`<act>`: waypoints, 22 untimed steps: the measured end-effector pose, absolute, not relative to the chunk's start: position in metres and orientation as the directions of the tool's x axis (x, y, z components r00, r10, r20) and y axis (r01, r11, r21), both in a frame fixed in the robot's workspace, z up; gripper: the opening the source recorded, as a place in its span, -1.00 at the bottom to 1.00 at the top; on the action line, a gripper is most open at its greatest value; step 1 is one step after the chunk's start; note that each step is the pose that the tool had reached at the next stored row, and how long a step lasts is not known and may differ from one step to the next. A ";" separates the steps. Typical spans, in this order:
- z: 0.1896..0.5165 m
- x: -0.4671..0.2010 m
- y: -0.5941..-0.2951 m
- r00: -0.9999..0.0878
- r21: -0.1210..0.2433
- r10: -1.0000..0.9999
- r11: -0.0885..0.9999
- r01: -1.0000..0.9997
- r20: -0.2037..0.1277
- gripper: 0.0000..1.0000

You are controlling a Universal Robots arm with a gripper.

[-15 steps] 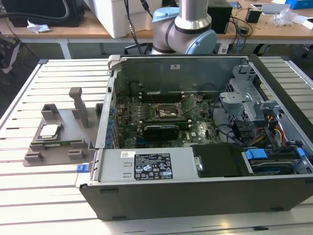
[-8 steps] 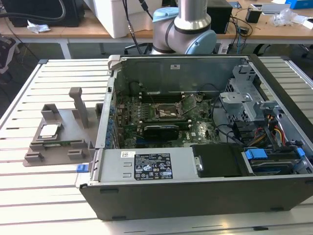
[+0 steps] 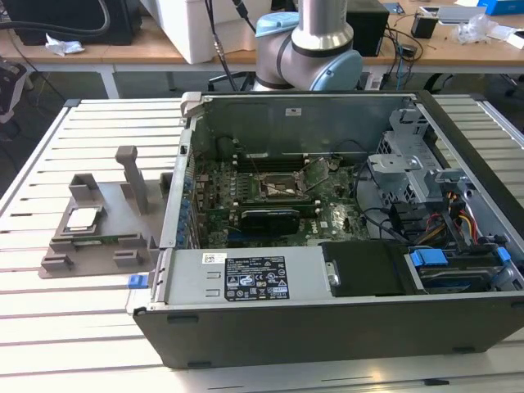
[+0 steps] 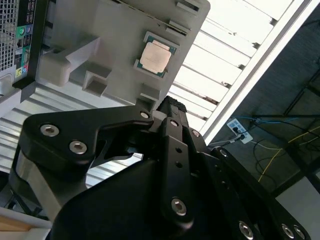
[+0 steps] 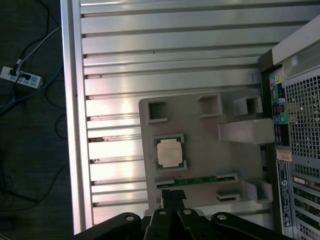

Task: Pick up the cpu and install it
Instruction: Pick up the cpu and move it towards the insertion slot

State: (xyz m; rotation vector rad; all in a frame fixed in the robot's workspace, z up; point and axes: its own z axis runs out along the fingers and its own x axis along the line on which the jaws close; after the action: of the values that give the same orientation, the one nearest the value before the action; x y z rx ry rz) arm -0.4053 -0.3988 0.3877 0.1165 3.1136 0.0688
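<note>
The cpu (image 3: 83,217) (image 4: 156,54) (image 5: 169,151), a small square chip with a silvery top and thin green edge, lies flat in a recess of the grey plastic holder (image 3: 110,225) (image 4: 100,30) (image 5: 210,145). The holder sits on the slatted table at the exterior view's left, beside the open computer case (image 3: 270,282). Inside the case the motherboard's socket (image 3: 282,188) stands open. In both wrist views my black gripper (image 5: 172,194) (image 4: 171,104) hangs well above the holder, a little off to the side of the chip, shut with nothing in it.
A green memory strip (image 5: 197,180) lies in a holder slot close to the chip. The holder has a tall upright post (image 3: 135,176). A black plastic part (image 3: 270,217) sits just below the socket. The table's edge (image 5: 72,125) drops to a floor with a power strip (image 5: 17,76).
</note>
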 end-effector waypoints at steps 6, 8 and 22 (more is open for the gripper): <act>0.388 -0.405 -0.399 -0.997 0.045 0.075 0.996 0.074 -0.023 -0.29; 0.388 -0.405 -0.399 -0.997 0.045 0.075 0.996 0.074 -0.023 -0.05; 0.364 -0.405 -0.399 -1.000 0.043 0.005 0.999 0.005 -0.015 0.33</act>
State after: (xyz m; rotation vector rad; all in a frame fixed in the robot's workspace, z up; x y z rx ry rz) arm -0.4050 -0.3987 0.3641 0.0078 3.1257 0.0674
